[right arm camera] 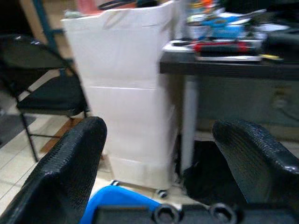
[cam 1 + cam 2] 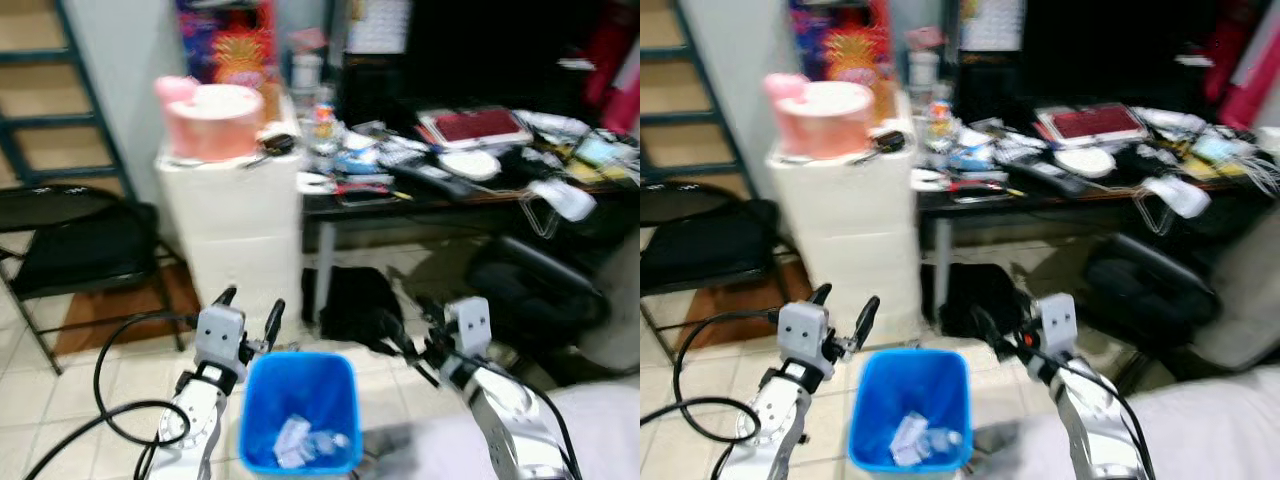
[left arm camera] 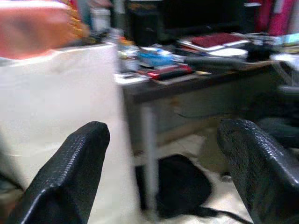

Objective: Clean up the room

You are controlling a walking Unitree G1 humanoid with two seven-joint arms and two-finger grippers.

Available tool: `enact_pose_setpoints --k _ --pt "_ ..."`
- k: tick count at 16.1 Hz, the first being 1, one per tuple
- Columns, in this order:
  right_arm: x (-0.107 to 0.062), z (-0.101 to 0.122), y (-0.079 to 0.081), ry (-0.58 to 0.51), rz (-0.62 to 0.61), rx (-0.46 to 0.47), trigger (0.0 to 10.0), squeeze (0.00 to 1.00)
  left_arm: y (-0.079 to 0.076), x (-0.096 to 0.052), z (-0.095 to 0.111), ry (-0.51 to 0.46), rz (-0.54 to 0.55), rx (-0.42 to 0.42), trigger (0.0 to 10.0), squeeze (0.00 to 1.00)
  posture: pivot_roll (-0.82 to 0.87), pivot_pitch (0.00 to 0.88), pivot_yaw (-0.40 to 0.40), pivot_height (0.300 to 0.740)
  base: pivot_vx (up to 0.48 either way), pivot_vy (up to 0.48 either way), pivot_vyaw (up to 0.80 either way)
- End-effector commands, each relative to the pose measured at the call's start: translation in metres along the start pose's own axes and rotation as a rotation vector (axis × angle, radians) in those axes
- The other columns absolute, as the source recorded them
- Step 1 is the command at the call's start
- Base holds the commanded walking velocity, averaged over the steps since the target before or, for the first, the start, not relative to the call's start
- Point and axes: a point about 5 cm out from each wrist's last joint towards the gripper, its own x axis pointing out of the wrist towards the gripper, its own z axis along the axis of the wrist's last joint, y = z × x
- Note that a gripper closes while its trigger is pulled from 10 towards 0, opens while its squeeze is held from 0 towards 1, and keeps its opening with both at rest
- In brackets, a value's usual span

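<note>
Where jaws gape, blue bin [image 2: 300,395] between.

A blue bin [image 2: 300,400] holding crumpled paper sits between the open left tool [image 2: 250,305] and right tool [image 2: 408,335]

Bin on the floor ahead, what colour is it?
Blue; the bin shows best in the left eye view.

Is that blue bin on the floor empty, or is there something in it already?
Not empty. The blue bin stands upright and open, with a few crumpled pale scraps lying at its bottom.
</note>
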Motion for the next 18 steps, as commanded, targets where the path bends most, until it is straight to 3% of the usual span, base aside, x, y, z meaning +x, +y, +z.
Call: enact_pose_setpoints --k 1,3,10,12,18 --pt "-0.0057 -0.0044 -0.0064 0.012 -0.039 -0.005 10.0 0.00 -0.0081 0.0026 0.0032 0.004 -0.038 -0.028 10.0 0.00 0.02 0.000 -0.024 0.740 0.000 0.000 -0.80" --pt "-0.0054 -0.0035 -0.0070 0.005 -0.051 -0.027 10.0 0.00 -0.0054 0.0039 0.0043 0.004 -0.048 0.048 10.0 0.00 0.01 0.000 -0.018 0.740 0.000 0.000 0.00" --pt "-0.0022 -0.0039 -0.0024 -0.007 -0.025 -0.022 10.0 0.00 -0.0132 0.0027 0.0051 0.009 -0.080 0.041 10.0 0.00 0.01 0.000 -0.014 0.740 0.000 -0.468 0.00" --pt "-0.0011 -0.0031 -0.0027 -0.009 -0.019 -0.022 10.0 0.00 -0.0119 0.0031 0.0028 0.021 -0.072 0.001 10.0 0.00 0.01 0.000 -0.018 0.740 0.000 0.000 0.00" --pt "0.0005 -0.0037 -0.0021 -0.002 0.006 -0.009 10.0 0.00 -0.0139 0.0047 0.0034 0.022 -0.079 0.041 10.0 0.00 0.02 0.000 -0.022 0.740 0.000 0.000 0.00"
